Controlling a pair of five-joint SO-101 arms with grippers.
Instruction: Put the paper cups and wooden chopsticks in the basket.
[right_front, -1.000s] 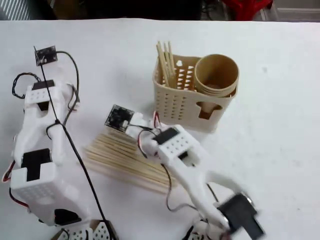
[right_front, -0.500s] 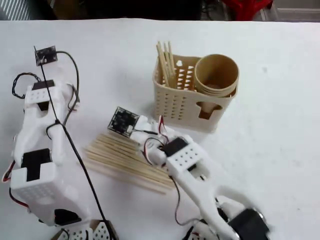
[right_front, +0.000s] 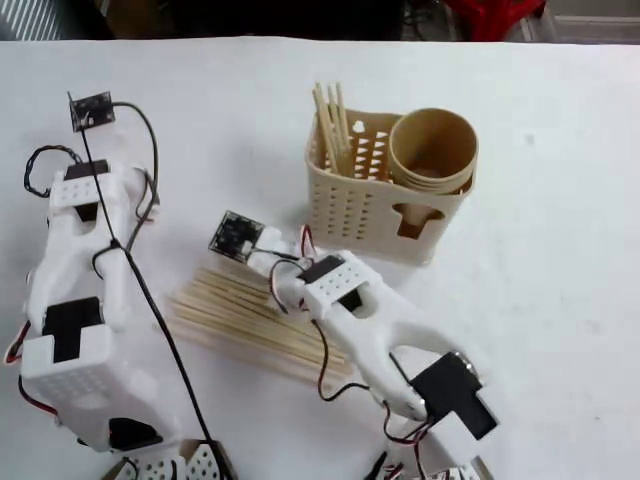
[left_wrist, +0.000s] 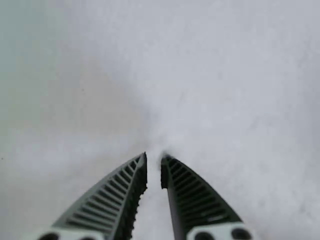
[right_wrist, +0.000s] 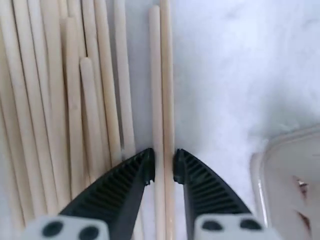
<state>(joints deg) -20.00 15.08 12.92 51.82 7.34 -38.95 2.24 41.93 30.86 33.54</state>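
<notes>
On the table (right_front: 560, 250), just in front of the basket (right_front: 360, 215), you have a loose pile of wooden chopsticks (right_front: 250, 320) lying flat. The pair of chopsticks (right_wrist: 161, 75) at the pile's basket-side edge lies slightly apart from the rest, which gives the right gripper (right_wrist: 163, 167) room. Its jaws are drawn in on that pair. The paper cups (right_front: 433, 150) sit nested upright in the basket beside several standing chopsticks (right_front: 330, 125). The left gripper (left_wrist: 154, 167) is closed and empty over bare table, well clear of the work.

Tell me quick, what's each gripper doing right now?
Left gripper: closed, holding nothing, above the table.
Right gripper: closed on a pair of chopsticks lying on the table.
</notes>
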